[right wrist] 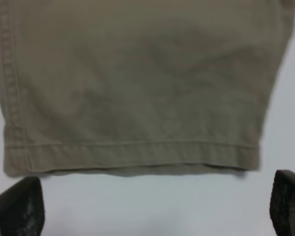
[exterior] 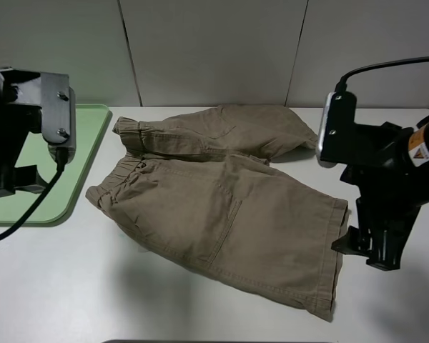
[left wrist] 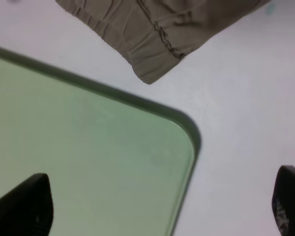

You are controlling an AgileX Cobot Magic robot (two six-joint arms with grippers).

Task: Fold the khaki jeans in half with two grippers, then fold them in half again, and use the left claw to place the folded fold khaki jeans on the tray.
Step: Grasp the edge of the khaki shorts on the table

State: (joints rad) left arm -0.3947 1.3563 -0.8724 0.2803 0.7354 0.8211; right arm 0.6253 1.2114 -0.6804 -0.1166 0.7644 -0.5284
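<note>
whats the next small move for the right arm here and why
Probably ease the right end effector down and forward onto the hem of the khaki jeans: its jaws stand open, the hem lies just ahead, untouched, and nothing is folded yet.

jeans (exterior: pixel 222 207): khaki, spread flat, unfolded, waistband near tray, apart | tray (exterior: pixel 89 164): mint green, left of jeans | left gripper (left wrist: pixel 157 206), right gripper (right wrist: pixel 155 206): spread wide
</note>
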